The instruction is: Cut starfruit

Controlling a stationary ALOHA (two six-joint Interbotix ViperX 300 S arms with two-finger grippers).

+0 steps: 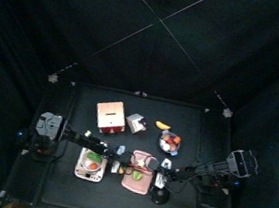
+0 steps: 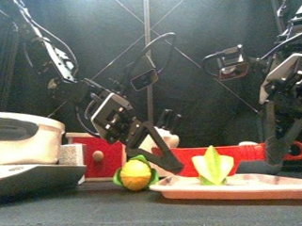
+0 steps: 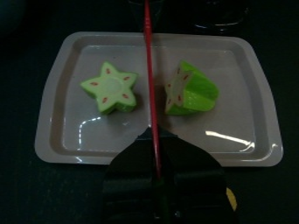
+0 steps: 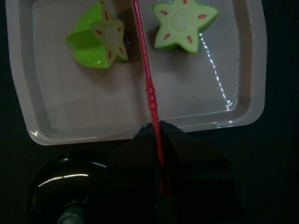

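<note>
Whether the fingers of the left gripper are clenched or released cannot be told: its wrist view shows only one dark rounded mass, with a thin red strip running straight out from its middle. The right gripper looks the same, and its state cannot be told either. Both hang above the pale, glossy rectangular tray with rounded corners and a raised rim, which sits on the black bench. The starfruit lies on the tray in two yellow-green pieces, one on each side of the red strip. One piece stands on end, long axis upright, its flat cut face upward as a five-pointed star with a pale centre. The other piece lies on its side, ridged and waxy, long axis across the tray, cut face towards the strip. Just beside the tray, seen from the front, sits a small round orange-and-green fruit.
</note>
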